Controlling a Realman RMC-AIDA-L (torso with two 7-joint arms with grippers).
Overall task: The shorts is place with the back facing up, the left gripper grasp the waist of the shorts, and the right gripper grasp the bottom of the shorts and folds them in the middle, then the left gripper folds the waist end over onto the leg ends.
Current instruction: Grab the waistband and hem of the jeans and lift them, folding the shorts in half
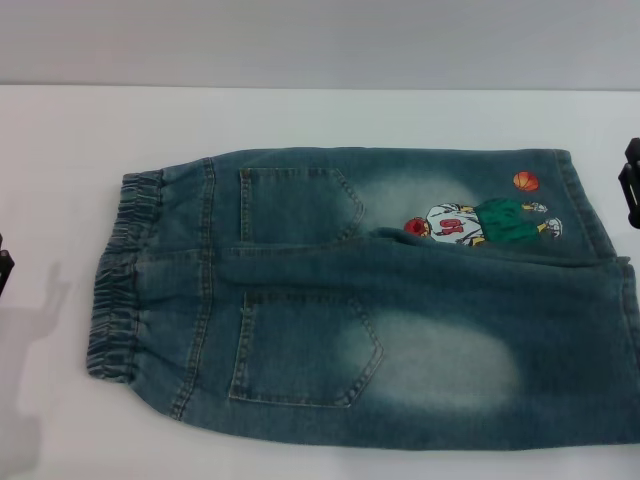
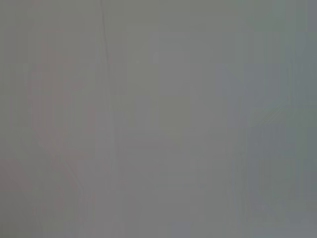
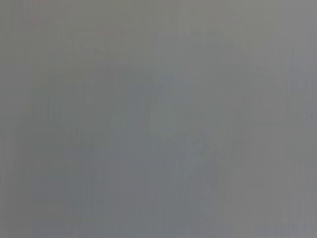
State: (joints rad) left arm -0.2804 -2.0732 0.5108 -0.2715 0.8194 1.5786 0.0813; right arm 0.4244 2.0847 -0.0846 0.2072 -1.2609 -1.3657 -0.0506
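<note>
The shorts (image 1: pixel 370 300), faded denim with two patch pockets, lie flat on the white table (image 1: pixel 300 115), ruched waistband (image 1: pixel 120 275) left. Left gripper (image 1: pixel 4 265) and right gripper (image 1: pixel 630 190) barely peek in at the edges; can't tell their jaws.

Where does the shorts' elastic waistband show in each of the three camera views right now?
Head view: the waistband lies at the left end of the shorts, on the white table.
Left wrist view: not in it, only blank grey.
Right wrist view: not in it, only blank grey.
Shared landmark: none; neither wrist view shows anything recognisable.
</note>
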